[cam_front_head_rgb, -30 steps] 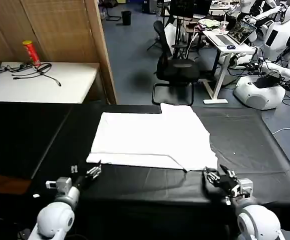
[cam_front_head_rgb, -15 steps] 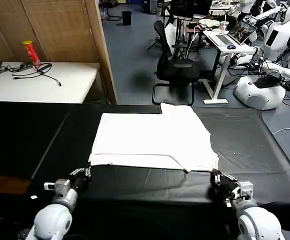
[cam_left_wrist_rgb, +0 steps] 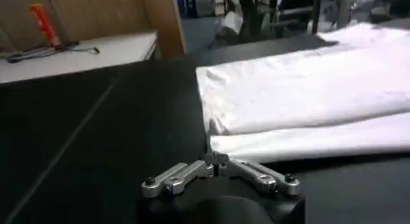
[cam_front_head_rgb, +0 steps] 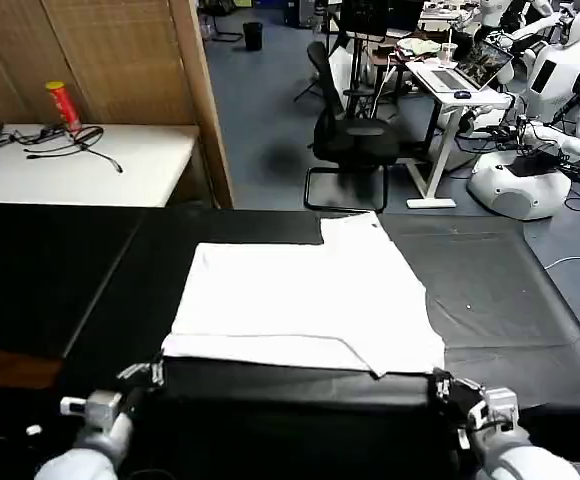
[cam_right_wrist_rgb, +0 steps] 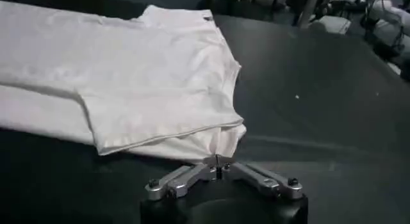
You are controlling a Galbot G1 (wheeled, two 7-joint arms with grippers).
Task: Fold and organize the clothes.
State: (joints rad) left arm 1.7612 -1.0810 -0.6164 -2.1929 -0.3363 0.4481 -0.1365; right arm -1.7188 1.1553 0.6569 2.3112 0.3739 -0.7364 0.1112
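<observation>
A: Pinching the near-left corner of the shirt (cam_front_head_rgb: 300, 305), the left gripper (cam_left_wrist_rgb: 215, 160) has its fingers pressed together on the hem.

B: Right gripper (cam_right_wrist_rgb: 218, 164) likewise, nipping the near-right corner. Likely so both can draw that edge together.

A: Shirt lies flat mid-table (cam_front_head_rgb: 60, 290), long axis left to right, collar at far right.
</observation>
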